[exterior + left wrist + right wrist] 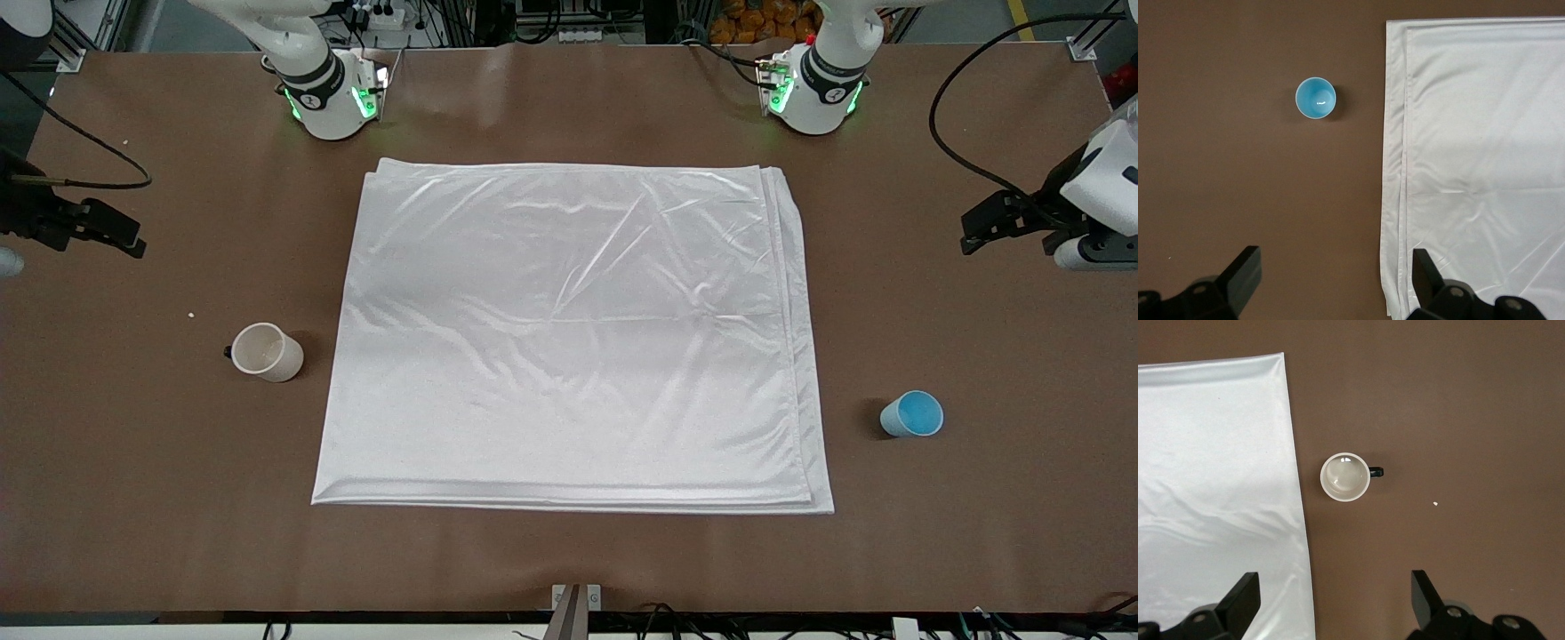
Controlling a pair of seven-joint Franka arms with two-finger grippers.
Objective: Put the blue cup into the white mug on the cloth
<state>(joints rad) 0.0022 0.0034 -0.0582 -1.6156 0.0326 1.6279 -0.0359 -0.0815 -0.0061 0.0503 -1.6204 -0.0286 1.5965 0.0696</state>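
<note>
The blue cup [913, 414] stands upright on the bare table beside the cloth [569, 338], toward the left arm's end; it also shows in the left wrist view [1315, 98]. The white mug [265, 352] with its black handle stands upright on the table beside the cloth, toward the right arm's end, and shows in the right wrist view [1345, 477]. My left gripper [978, 233] [1335, 267] is open and empty, high over the table's left-arm end. My right gripper [124, 236] [1331, 587] is open and empty, high over the right-arm end.
The folded cloth covers the middle of the brown table [569, 551]; its edge shows in both wrist views [1471, 167] [1211, 487]. The arm bases [329, 98] [813, 89] stand farther from the front camera than the cloth. Black cables [89, 142] lie near both ends.
</note>
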